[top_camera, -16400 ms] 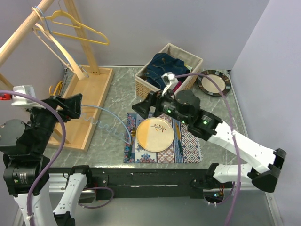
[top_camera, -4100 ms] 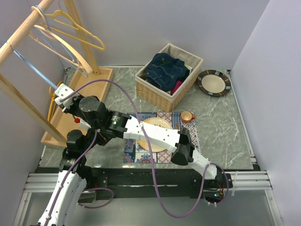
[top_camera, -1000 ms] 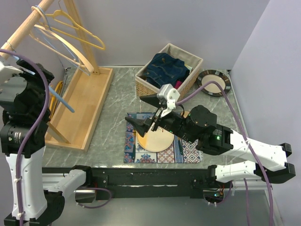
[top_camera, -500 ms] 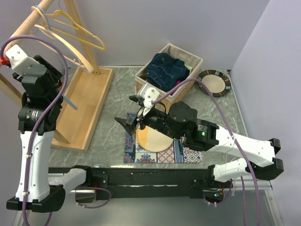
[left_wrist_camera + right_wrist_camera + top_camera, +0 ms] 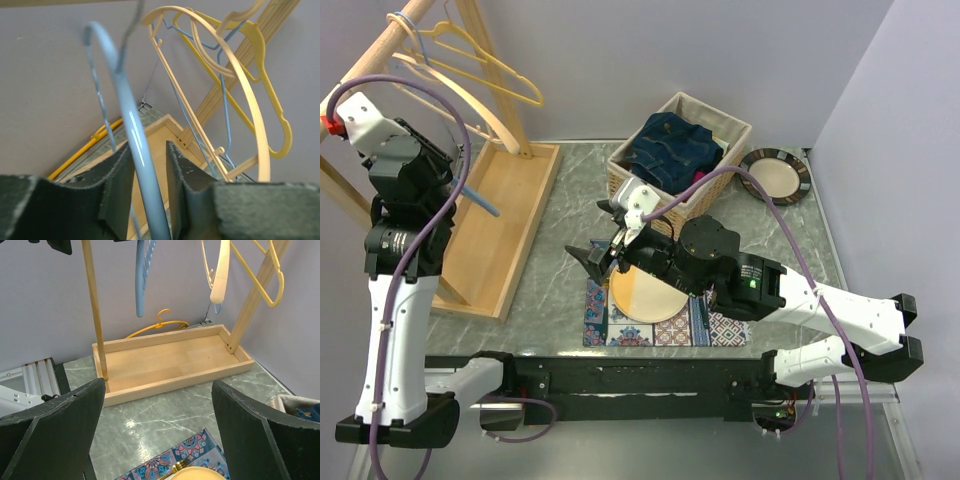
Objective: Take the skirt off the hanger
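Hanger, blue, sat between the closing fingers of the left gripper, its hook curving above them. A wooden rack stood beyond the wide-spread, empty fingers of the right gripper, with a basket of denim to their right. Yellow hangers hung right of the left fingers.
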`<move>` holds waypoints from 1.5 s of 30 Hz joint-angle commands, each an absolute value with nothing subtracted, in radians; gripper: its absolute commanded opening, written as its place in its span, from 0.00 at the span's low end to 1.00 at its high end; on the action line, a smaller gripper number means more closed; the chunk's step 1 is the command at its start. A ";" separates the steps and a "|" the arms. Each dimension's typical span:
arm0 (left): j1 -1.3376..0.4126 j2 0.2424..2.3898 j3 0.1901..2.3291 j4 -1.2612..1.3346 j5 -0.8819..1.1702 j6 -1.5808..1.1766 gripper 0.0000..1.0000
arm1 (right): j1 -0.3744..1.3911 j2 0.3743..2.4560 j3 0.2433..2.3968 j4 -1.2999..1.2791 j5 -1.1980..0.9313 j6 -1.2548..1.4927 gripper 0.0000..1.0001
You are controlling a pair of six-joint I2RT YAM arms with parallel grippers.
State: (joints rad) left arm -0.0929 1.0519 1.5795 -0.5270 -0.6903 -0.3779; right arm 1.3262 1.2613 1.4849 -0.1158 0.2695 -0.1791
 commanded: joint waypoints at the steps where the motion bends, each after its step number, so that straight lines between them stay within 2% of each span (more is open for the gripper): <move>1: -0.089 1.072 1.595 -0.468 -0.655 -0.347 0.29 | 1.328 1.247 1.497 -0.077 0.295 -0.201 0.94; 4: -0.089 1.081 1.598 -0.449 -0.640 -0.336 0.19 | 1.328 1.235 1.491 -0.071 0.291 -0.202 0.94; 8: -0.089 1.097 1.614 -0.431 -0.631 -0.318 0.14 | 1.328 1.233 1.493 -0.069 0.299 -0.209 0.94; 12: -0.089 1.124 1.637 -0.420 -0.604 -0.310 0.06 | 1.328 1.233 1.494 -0.064 0.307 -0.213 0.94; 20: -0.089 1.173 1.678 -0.400 -0.577 -0.299 0.02 | 1.327 1.230 1.493 -0.063 0.319 -0.225 0.94; 45: -0.084 1.394 1.830 -0.362 -0.644 -0.253 0.01 | 1.313 1.166 1.417 -0.034 0.351 -0.247 0.95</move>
State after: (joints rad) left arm -0.0837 1.3811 1.7760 -0.4252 -0.6216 -0.2867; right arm 1.3216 1.1980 1.4319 -0.0856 0.3290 -0.2333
